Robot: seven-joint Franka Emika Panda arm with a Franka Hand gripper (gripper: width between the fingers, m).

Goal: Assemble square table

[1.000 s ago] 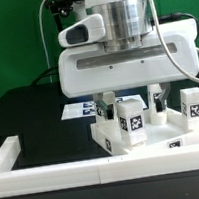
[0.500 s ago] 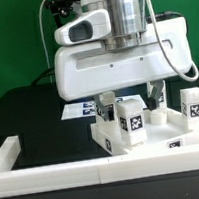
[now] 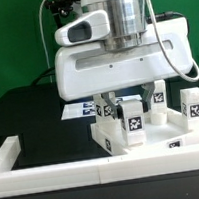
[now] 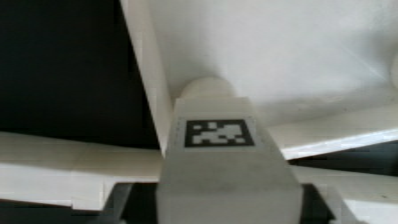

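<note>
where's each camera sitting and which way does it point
exterior view: sits off the arm, low at the table's edge, facing the arm head-on; it shows the wrist housing and the fingers reaching down around a tagged leg standing on the square slab, with the border rail in front.
wrist view: sits on the wrist, looking down between the fingers at the leg.
shared: the same tagged leg, plus the slab and the fingers.
</note>
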